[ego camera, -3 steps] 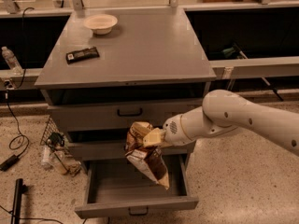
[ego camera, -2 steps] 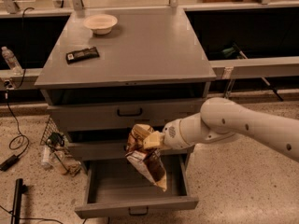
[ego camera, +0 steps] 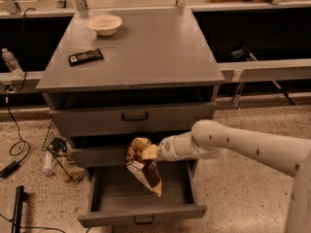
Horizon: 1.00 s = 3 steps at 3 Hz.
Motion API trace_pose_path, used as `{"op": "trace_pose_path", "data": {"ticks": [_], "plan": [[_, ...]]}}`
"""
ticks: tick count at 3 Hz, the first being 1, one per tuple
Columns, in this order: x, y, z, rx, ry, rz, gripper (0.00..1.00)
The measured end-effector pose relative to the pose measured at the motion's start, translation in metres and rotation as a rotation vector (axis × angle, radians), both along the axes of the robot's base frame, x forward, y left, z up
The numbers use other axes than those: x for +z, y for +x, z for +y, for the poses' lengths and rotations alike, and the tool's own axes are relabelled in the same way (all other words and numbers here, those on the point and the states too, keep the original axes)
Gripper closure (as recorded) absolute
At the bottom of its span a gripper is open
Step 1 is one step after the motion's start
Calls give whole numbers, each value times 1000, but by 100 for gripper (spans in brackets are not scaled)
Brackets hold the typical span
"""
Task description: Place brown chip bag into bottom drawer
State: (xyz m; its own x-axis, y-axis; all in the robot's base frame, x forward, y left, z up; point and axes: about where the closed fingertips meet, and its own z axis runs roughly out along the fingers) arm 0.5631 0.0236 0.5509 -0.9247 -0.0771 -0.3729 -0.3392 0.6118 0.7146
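Note:
The brown chip bag, crinkled dark brown and cream-yellow, hangs from my gripper above the open bottom drawer. The gripper is shut on the bag's upper end, in front of the middle drawer's face. The bag's lower tip hangs down over the drawer's grey interior, just right of its middle. The drawer is pulled out towards the camera, with its small dark pull handle at the front. My white arm reaches in from the right.
The grey cabinet's top holds a cream bowl and a flat black bar wrapper. The top drawer is closed. Cables and clutter lie on the floor to the left, with a water bottle further back.
The arm has drawn slightly left and down with the bag, which now hangs a little lower over the open bottom drawer.

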Motion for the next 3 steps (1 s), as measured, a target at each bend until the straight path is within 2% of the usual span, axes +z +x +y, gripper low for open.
{"op": "trace_pose_path", "data": {"ticks": [1,2,3], "plan": [[-80,9,4,16,-29,63,100],[-161,-11,-14,-14,-96,210,100],[-166,-11,-15,-12,-107,213,100]]}}
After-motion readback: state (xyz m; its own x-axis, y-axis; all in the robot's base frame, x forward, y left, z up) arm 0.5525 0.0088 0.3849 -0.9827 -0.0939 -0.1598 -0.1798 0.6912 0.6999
